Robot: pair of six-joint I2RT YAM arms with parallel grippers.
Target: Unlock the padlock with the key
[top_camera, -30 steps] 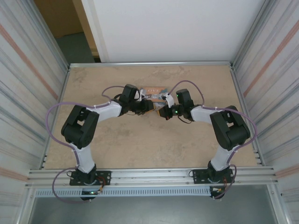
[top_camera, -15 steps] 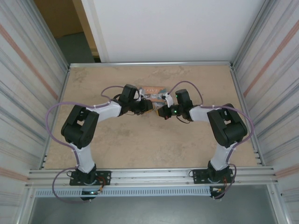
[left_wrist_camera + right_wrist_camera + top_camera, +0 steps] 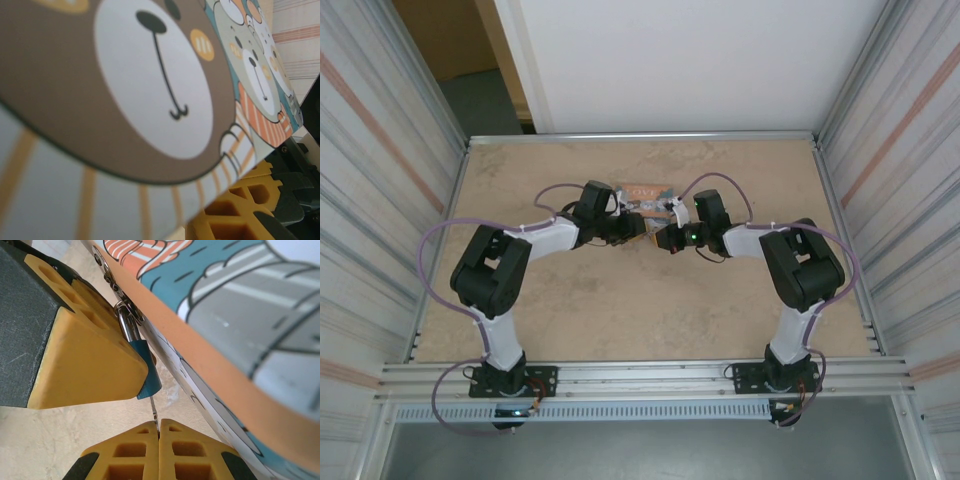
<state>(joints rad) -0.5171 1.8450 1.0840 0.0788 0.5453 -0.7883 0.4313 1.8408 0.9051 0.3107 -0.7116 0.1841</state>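
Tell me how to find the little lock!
In the middle of the tan table, both arms meet at a cartoon-bear book. Clipped to its edge is the padlock, a key right under it. It's small and teal-blue with a silver loop, unlike the yellow fingers beside it.

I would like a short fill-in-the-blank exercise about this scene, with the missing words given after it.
1. The right gripper is shut on a thin metal ___.
2. Its blade runs up to the teal ___.
3. The printed cover beside them shows a cartoon ___.

Missing words: key; padlock; bear.
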